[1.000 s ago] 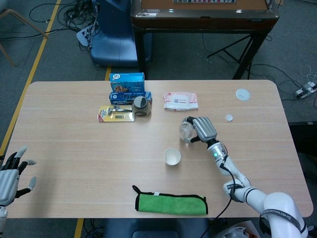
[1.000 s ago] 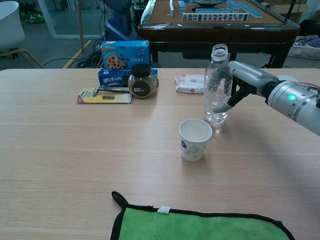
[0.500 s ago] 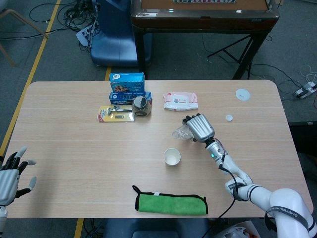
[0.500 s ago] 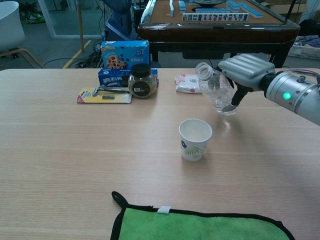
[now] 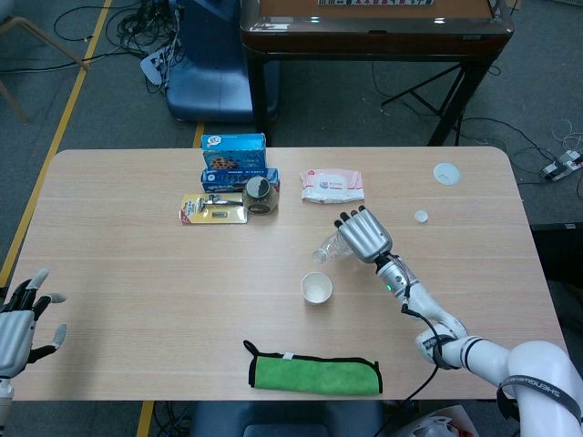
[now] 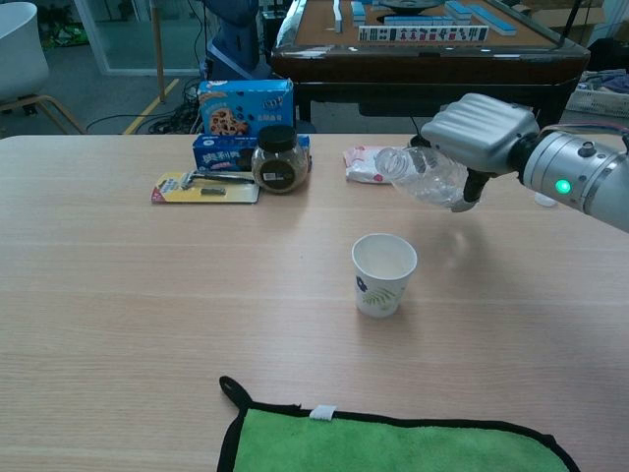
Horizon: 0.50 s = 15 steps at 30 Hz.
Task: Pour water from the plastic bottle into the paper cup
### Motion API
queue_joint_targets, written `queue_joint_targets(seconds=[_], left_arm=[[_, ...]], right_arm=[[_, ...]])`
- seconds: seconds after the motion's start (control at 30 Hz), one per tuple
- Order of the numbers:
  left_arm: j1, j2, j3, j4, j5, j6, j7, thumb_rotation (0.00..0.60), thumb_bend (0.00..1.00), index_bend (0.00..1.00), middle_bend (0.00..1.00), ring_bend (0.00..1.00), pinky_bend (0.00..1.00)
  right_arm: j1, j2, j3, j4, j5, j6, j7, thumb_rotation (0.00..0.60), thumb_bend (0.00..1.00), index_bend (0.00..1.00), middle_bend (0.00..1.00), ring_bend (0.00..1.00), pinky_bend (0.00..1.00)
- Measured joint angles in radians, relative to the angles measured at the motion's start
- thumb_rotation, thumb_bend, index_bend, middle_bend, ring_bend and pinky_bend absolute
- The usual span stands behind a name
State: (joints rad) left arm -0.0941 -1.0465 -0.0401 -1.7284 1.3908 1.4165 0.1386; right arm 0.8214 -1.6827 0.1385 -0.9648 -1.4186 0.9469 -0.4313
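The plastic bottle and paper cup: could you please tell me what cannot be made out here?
- Plastic bottle: base hidden by the right hand, both views.
- Water level and any stream: clear plastic, too faint.
- Paper cup: contents unreadable against its white interior.
- Left hand: cut off by the head view's edge.

right hand (image 6: 479,138) low, fingers curled in a grip; left hand (image 5: 20,323) low, fingers spread.

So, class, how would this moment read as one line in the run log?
phase: tilting to pour | right hand: holds plastic bottle, mouth toward paper cup | water in cup: cannot tell | left hand: open, idle
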Motion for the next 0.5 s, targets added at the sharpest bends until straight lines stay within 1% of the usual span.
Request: queue_joint_targets(seconds=[0.3,0.5], left_arm=[[0.0,0.002,-0.001,0.0,0.002,0.003,-0.006,0.6,0.34,0.33,0.03,0.07,0.32],[0.001,0.004,-0.001,0.001,0.001,0.003,-0.008,0.6,0.34,0.33,0.03,0.07,0.32]], right_arm=[[0.01,0.013,-0.021,-0.012,0.001,-0.019,-0.143,0.6,0.01,0.65,0.65,0.55,0.55],[0.017,0.013,-0.027,-0.016,0.007,-0.028,-0.209,0.6,0.01,0.65,0.65,0.55,0.55]])
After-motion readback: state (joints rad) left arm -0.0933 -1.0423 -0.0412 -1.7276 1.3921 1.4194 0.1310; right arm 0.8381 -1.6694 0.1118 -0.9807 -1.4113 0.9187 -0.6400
